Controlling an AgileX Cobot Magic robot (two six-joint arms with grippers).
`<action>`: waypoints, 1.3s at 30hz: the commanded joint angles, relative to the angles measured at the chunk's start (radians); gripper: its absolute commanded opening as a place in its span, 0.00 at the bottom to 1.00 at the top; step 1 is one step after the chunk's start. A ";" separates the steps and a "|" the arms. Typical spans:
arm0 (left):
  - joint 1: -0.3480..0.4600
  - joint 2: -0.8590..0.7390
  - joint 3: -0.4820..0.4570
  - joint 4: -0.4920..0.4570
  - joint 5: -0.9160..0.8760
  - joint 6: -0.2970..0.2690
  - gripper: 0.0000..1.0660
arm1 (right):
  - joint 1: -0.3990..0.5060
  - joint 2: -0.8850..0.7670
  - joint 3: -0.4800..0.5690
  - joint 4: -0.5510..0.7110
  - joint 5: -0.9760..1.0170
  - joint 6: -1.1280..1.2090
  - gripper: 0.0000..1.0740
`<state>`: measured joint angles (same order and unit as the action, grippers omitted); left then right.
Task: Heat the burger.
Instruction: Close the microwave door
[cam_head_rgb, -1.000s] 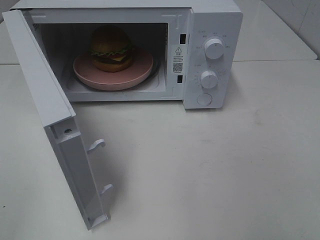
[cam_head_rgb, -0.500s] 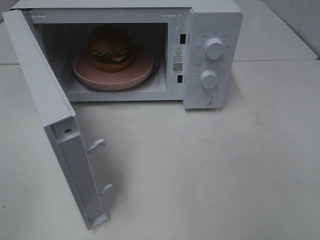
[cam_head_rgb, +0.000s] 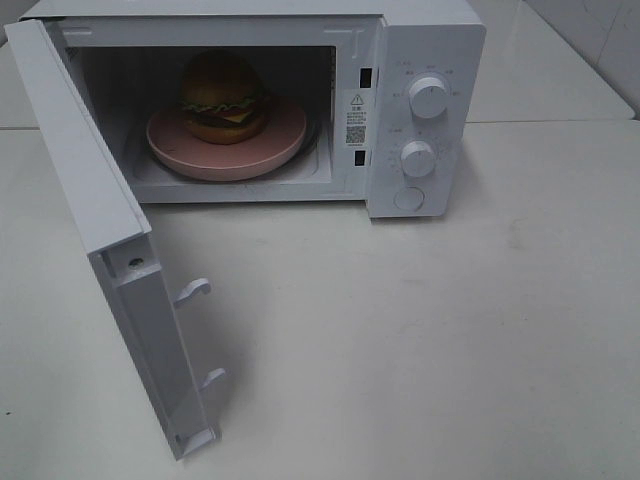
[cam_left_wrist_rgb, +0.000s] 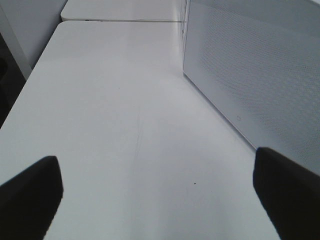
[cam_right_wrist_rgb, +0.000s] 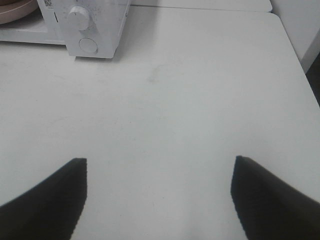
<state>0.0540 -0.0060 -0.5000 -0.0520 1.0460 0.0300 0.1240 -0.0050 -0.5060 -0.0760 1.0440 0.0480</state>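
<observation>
The burger (cam_head_rgb: 222, 98), with a golden-brown bun, green lettuce and yellow cheese, sits on a round pink plate (cam_head_rgb: 280, 140) inside the open white microwave (cam_head_rgb: 420, 60). The microwave door (cam_head_rgb: 90, 200) is swung wide toward the front left. Neither arm shows in the exterior high view. In the left wrist view my left gripper (cam_left_wrist_rgb: 155, 195) is open over bare table, with the door's dotted outer face (cam_left_wrist_rgb: 255, 80) beside it. My right gripper (cam_right_wrist_rgb: 159, 200) is open and empty over the table, well in front of the control panel (cam_right_wrist_rgb: 82, 30).
Two round knobs (cam_head_rgb: 428, 97) and a round button (cam_head_rgb: 408, 199) sit on the microwave's right panel. Two hooked latches (cam_head_rgb: 192, 290) stick out of the door's edge. The white table (cam_head_rgb: 450, 330) stretches right and forward of the microwave.
</observation>
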 joint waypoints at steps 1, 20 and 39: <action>-0.004 -0.019 0.003 0.000 -0.008 -0.004 0.92 | -0.006 -0.027 -0.001 0.002 -0.007 -0.004 0.70; -0.004 -0.018 0.003 -0.032 -0.011 -0.008 0.92 | -0.006 -0.027 -0.001 0.002 -0.007 -0.004 0.70; -0.004 0.220 -0.022 -0.042 -0.298 -0.008 0.42 | -0.006 -0.027 -0.001 0.002 -0.007 -0.003 0.70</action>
<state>0.0540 0.2140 -0.5200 -0.0940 0.7800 0.0250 0.1240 -0.0050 -0.5060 -0.0760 1.0440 0.0480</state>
